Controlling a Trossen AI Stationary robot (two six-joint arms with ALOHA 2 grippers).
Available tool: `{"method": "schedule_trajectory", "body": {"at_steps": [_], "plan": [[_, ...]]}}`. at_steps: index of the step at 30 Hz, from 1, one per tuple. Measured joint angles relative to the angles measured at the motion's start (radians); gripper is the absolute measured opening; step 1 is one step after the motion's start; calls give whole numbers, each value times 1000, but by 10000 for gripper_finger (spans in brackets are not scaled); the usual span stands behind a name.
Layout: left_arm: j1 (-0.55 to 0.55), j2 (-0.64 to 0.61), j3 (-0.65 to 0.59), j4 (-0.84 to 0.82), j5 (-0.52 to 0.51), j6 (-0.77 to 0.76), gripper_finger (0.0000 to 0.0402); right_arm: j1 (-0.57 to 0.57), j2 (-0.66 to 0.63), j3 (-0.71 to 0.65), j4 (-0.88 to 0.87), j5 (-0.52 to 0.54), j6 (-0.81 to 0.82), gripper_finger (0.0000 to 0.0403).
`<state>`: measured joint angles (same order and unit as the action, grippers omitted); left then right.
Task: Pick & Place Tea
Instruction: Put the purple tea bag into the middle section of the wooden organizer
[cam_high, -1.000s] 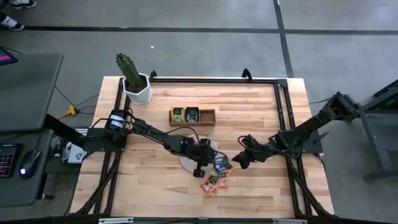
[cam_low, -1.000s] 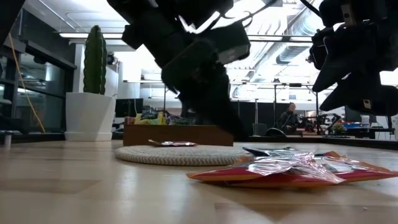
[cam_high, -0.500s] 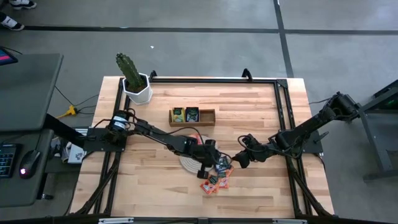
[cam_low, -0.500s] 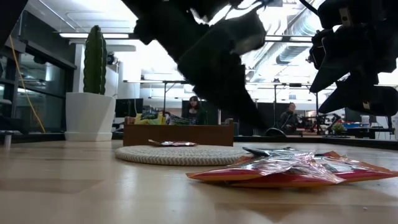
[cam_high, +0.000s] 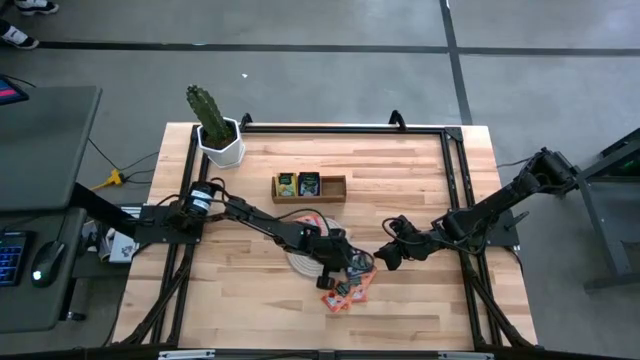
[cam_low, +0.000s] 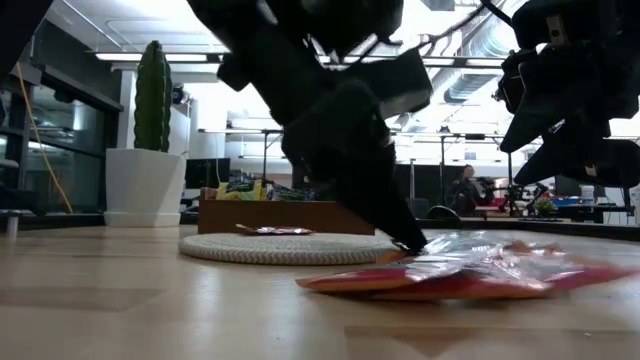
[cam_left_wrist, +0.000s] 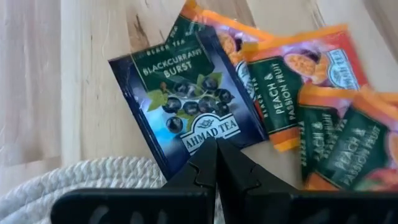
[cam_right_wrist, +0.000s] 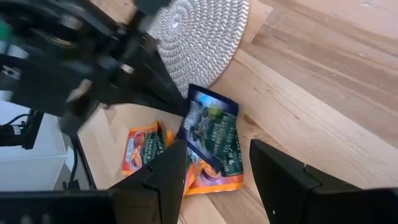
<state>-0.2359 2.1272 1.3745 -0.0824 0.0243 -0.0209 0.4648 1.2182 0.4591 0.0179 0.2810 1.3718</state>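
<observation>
Floor: grey concrete (cam_high: 320, 80) with dark lines across it.
Table: light wood top (cam_high: 400, 160) in a black frame.
Plant: a cactus in a white pot (cam_high: 218, 140) at the table's far left corner.
Side desk: a grey desk (cam_high: 40, 140) with a keyboard and a mouse.
Ceiling: bright strip lights (cam_low: 160, 57) and round ducts.
Room behind: more desks and a seated person (cam_low: 463, 188).

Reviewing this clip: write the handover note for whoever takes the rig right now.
Left end effector: shut, tip on the edge of the dark blue tea sachet beside the round mat; whether it grips it is unclear.
Right end effector: open, empty, hovering just right of the pile.
Orange sachets lie loose on the table by the mat.
Done: two sachets sit in the wooden tray.
Left: the pile.
</observation>
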Motion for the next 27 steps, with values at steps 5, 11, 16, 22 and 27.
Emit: {"method": "schedule_trajectory", "body": {"at_steps": [5, 11, 16, 22, 27], "plan": [[0, 2, 0, -5, 1, -8, 0, 0, 0, 0, 1, -2, 0, 172], [0, 2, 0, -6, 2, -10, 0, 0, 0, 0, 11, -4, -4, 172], [0, 3, -1, -8, 2, -10, 0, 0, 0, 0, 38, -14, 10, 172], [0, 3, -1, -9, -5, -11, 0, -21, 87, 0, 85, -56, 41, 172], [0, 3, -2, -10, -8, -11, 0, -67, 218, 0, 224, -134, 5, 172]]}}
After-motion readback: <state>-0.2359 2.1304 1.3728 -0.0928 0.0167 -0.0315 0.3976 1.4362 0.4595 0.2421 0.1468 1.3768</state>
